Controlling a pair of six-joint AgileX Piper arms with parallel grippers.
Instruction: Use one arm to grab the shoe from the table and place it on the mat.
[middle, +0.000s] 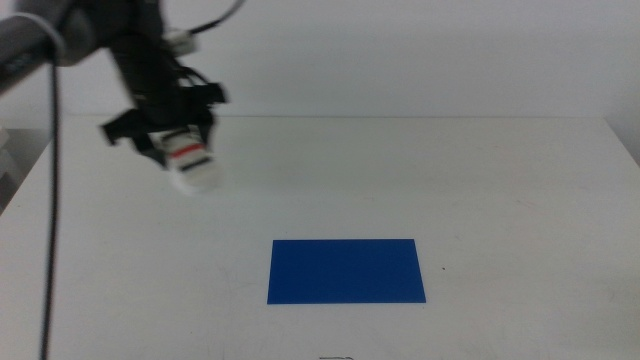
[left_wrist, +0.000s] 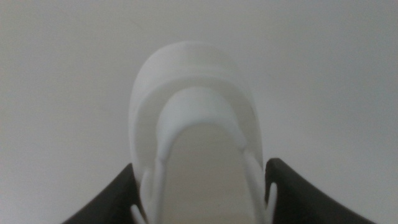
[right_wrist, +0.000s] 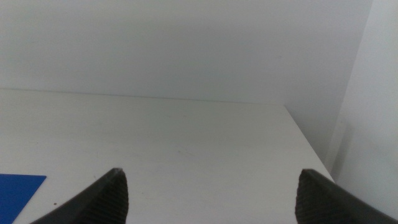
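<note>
The left arm (middle: 140, 60) reaches in from the upper left of the middle view. Its gripper (middle: 185, 150) is shut on the white shoe (middle: 190, 160) with black and red straps and holds it in the air above the white table (middle: 480, 180), to the upper left of the blue mat (middle: 346, 270). In the left wrist view the shoe (left_wrist: 196, 124) sits between the two dark jaws, toe pointing away. The right gripper (right_wrist: 211, 193) is open and empty; it is out of the middle view. A corner of the mat (right_wrist: 18, 193) shows in the right wrist view.
The table's far edge (middle: 400, 117) meets a pale wall. In the right wrist view the table's side edge (right_wrist: 311, 149) runs beside a white wall.
</note>
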